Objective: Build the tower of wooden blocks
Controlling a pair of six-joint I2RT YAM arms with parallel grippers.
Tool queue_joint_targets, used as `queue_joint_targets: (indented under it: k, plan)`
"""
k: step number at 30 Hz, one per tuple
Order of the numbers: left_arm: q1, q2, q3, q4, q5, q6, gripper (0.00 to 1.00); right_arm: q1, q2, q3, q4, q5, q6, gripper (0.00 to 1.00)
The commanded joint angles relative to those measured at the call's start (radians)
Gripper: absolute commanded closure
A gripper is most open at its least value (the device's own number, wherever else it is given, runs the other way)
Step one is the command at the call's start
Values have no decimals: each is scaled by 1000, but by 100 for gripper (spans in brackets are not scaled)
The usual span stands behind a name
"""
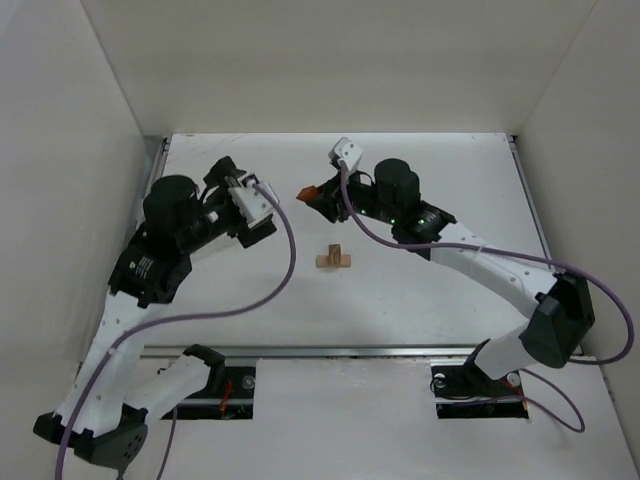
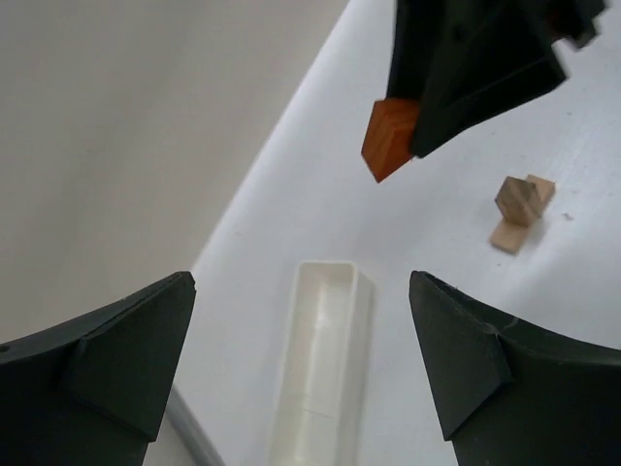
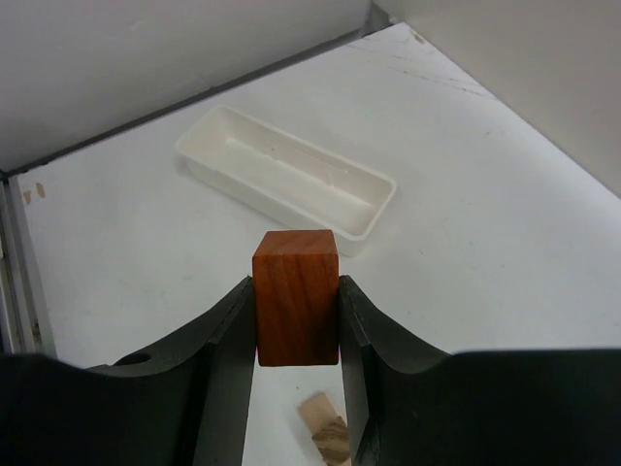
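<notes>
Right pincer grasps the reddish roof block, raised near the tan blocks stacked on the desk, likely to cap them. Left pincer is released and moving, clear of the tan blocks.

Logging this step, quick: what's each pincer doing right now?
Left pincer: open, holding nothing.
Right pincer: closed on the reddish-brown block.
</notes>
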Motion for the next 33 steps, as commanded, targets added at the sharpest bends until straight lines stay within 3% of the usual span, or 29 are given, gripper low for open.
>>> queue_joint_targets:
  k: [1, 6, 9, 12, 16, 19, 29, 33]
  plan:
    - [52, 139, 130, -159, 74, -254, 11, 7, -87, -43, -7, 34, -73, 100]
    - [144, 354, 390, -364, 494, -233, 15, -13, -149, -110, -54, -60, -152, 100]
    - [144, 426, 472, -475, 634, -22, 18, -13, -179, -155, -64, -127, -209, 100]
    - [82, 491, 518, -628, 610, 179, 16, -13, -192, -173, -87, -175, -230, 100]
    - [-20, 583, 566, -641, 481, 273, 16, -13, -201, -186, -87, -163, -276, 100]
    - [-108, 605, 556, -641, 388, 425, 13, -13, -201, -176, -127, -144, -325, 100]
    - [-121, 672, 518, -641, 433, 508, 17, 19, -201, -202, -130, -118, -371, 100]
    - [-121, 694, 458, -563, 433, 415, 20, 41, -210, -221, -105, -108, -371, 100]
